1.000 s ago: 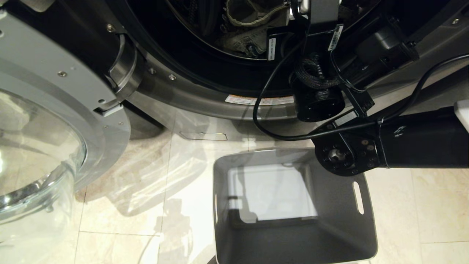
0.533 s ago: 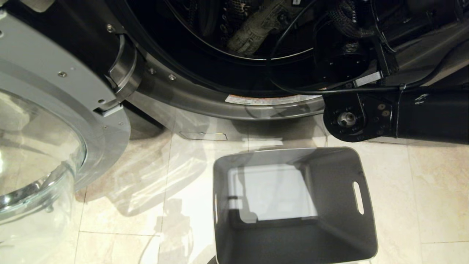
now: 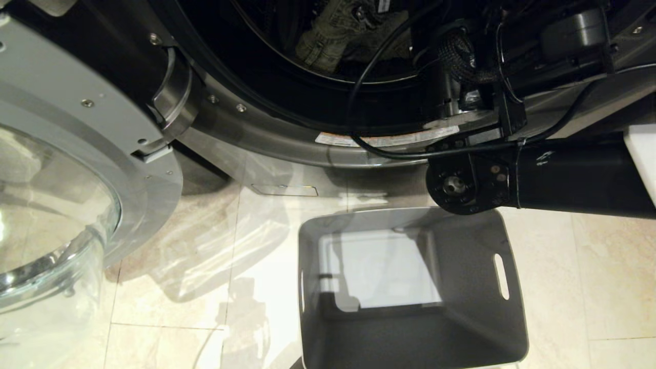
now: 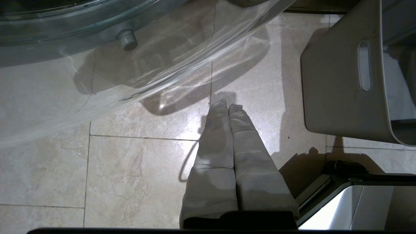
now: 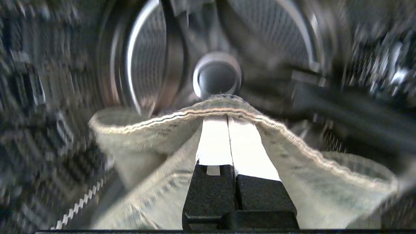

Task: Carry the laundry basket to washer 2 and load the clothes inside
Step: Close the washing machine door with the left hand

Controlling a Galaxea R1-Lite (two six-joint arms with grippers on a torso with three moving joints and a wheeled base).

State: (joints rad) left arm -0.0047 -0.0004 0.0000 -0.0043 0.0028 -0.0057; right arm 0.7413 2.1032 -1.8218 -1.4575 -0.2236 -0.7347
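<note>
Reaching into the open mouth of washer 2 (image 3: 287, 138) with the right arm, forearm crossing from the right well above the floor tiles (image 3: 205, 287); clamping the right gripper (image 5: 227, 123) tight on a seamed edge of the clothes (image 5: 156, 130), fingers pressed together with the pale green-grey denim draped over their tips and hanging down on both sides; facing the perforated steel drum (image 5: 273, 35) and its round hub, all blurred in the right wrist view; showing in the head view as a crumpled bundle of denim (image 3: 328, 41) inside the dark drum opening, past the chrome rim.

Standing empty on the tiles just in front of the machine, the laundry basket (image 3: 461, 333), grey walls bare, slot handle on each short side; lying partly beneath the right arm's elbow joint at its far right corner.

Swinging wide to the left, the washer door (image 3: 77, 154), glass bowl bulging out over the floor.

Hanging parked low over the tiles, the left gripper (image 4: 227, 107), fingers pressed together and holding nothing, between the glass door and the basket's outer wall (image 4: 334, 91).
</note>
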